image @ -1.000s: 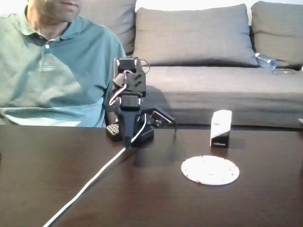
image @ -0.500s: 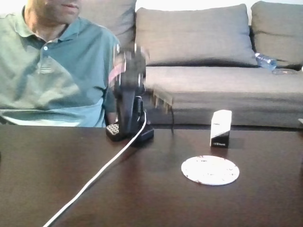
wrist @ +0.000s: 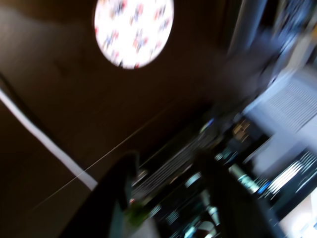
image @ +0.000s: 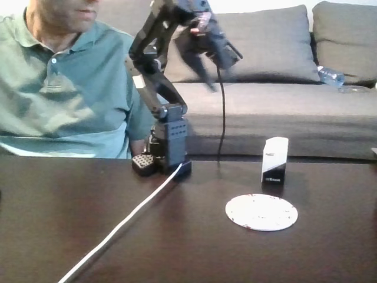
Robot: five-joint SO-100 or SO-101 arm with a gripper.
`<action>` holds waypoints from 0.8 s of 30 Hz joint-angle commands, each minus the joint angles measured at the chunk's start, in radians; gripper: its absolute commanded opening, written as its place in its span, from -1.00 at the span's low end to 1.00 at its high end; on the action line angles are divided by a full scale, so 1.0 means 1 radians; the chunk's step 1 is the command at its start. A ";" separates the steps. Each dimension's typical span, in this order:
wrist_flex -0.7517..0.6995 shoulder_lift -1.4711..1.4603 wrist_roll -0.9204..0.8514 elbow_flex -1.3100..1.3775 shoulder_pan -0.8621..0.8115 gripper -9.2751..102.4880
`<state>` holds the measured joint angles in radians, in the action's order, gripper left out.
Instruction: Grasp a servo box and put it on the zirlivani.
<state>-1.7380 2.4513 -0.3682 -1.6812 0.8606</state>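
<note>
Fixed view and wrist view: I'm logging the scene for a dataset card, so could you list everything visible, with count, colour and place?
servo box: one, white top with black lower band, upright on the table, behind the disc, apart from it.
zirlivani: one, flat round white disc with dark speckles, on the table right of centre; seen too in the wrist view.
table: one, dark brown, across the foreground.
cable: one, white, from the arm's base toward the lower left.
sofa: one, grey, behind the table.
bottle: one, clear, on the sofa's right.
person: one, green polo shirt, seated at left.
gripper: one, black, raised high over the sofa, blurred, holding nothing.
</note>
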 commanded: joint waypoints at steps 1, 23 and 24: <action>-0.067 -0.011 -0.014 -0.038 0.192 -0.36; 0.071 -0.865 0.074 0.258 0.560 -0.20; 0.064 -0.894 0.066 0.285 0.563 -0.20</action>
<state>-1.6552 1.6168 -0.2884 -1.5048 1.4128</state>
